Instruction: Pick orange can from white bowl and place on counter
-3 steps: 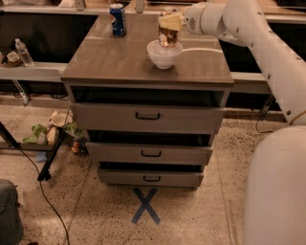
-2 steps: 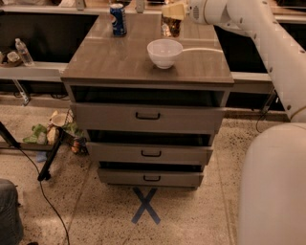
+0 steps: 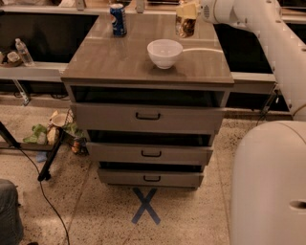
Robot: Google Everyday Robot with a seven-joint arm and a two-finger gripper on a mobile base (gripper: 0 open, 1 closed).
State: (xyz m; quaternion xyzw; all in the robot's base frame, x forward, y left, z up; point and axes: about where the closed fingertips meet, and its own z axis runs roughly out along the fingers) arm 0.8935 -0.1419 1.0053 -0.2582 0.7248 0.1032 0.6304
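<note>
Locate the gripper (image 3: 187, 13) at the top edge of the view, right of centre, over the rear right part of the counter (image 3: 119, 60). Read it as clamped on the upper part of the orange can (image 3: 184, 27), held upright. Treat the finger outline as partly cut off by the top edge and hard to separate from the can top. Place the can behind the white bowl (image 3: 165, 52) and slightly to its right, apart from it. See that the can base hangs above the counter.

Find the bowl upright near the counter centre. Note a pale streak (image 3: 203, 49) from the bowl toward the right edge; leave its nature undetermined. Find the blue Pepsi can (image 3: 118, 20) upright at the rear left, well apart from the bowl.

Follow the white arm (image 3: 258, 28) from the gripper down the right side to the frame edge. Expect the floor at lower right to be hidden behind the robot body (image 3: 267, 182). See the blue X (image 3: 145, 212) on the floor in front of the drawers (image 3: 148, 116). Regard the floor litter (image 3: 52, 134) at left as unidentifiable.
</note>
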